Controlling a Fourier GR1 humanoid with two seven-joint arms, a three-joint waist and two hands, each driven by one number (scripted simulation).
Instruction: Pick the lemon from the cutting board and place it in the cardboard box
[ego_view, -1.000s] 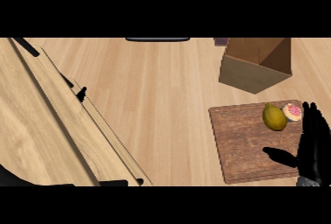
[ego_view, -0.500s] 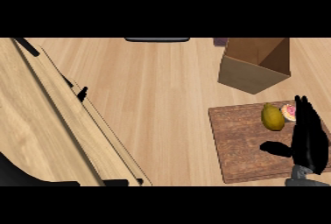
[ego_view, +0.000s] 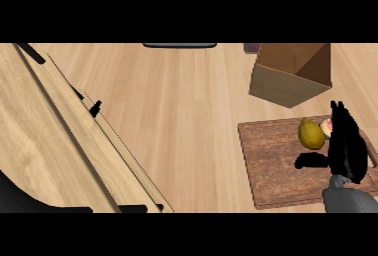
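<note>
Head view shows the right hand (ego_view: 347, 145) further up over the cutting board (ego_view: 277, 165) than it was a second ago: then it lay at the board's right edge, already beside the fruit; now its fingertips reach past the far end of the lemon (ego_view: 311, 133) and the palm sits just to the lemon's right. The lemon itself has not shifted in that time, so what changed is the approach alone. I judge this as the reach closing in on the grasp, with no contact made that I can see.

The fingers are straight and held close together, pointing away from the robot toward the cardboard box (ego_view: 289, 74); the thumb juts out to the left, below the lemon's near end, so the fruit lies in the open gap between thumb and fingers. Nothing is pinched or wrapped.

The lemon lies on the far right part of the board, next to a small pinkish round item (ego_view: 325, 128) that the hand partly covers. Its long axis runs roughly near-to-far, tilted a little, the far tip leaning slightly left toward the box. The fingers run nearly parallel to that axis, so closing would take the fruit across its short width.

The box stands open beyond the board, apart from it

The left hand shows only its dark fingertips, past the wooden panel at the left
</note>
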